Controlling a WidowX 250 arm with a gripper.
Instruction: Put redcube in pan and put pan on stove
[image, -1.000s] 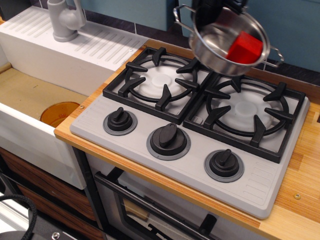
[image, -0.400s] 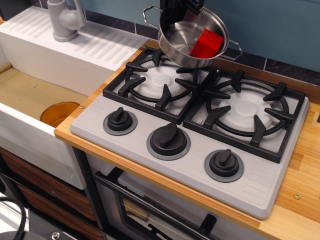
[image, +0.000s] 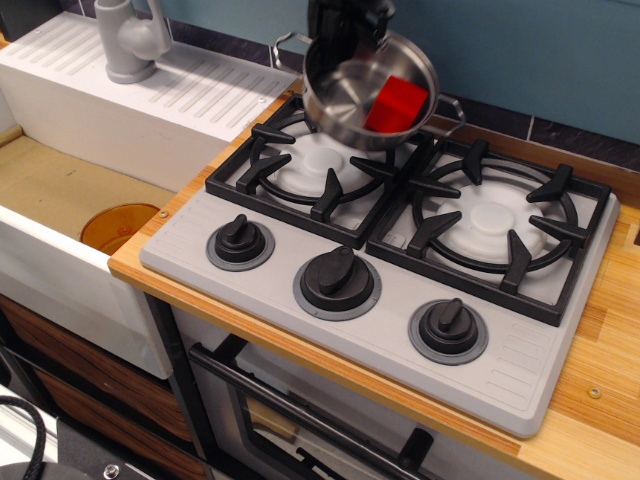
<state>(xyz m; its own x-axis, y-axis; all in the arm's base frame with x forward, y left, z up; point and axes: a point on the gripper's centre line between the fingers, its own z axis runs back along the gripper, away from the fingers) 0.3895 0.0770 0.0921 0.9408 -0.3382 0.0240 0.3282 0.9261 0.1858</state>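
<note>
Gripper clamps the far rim of the pan, holding it tilted in the air above the back edge of the stove's left burner, redcube inside. That burner lies below and slightly toward the camera from the pan.

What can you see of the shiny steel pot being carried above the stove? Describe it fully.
The shiny round stainless-steel pot has low straight walls and small loop handles on opposite sides. It is tilted, its opening facing the camera, and hangs in the air over the back of the left black grate, apparently not touching it. The black gripper holds its far rim. Inside, a bright-red cube rests against the lower wall.
</note>
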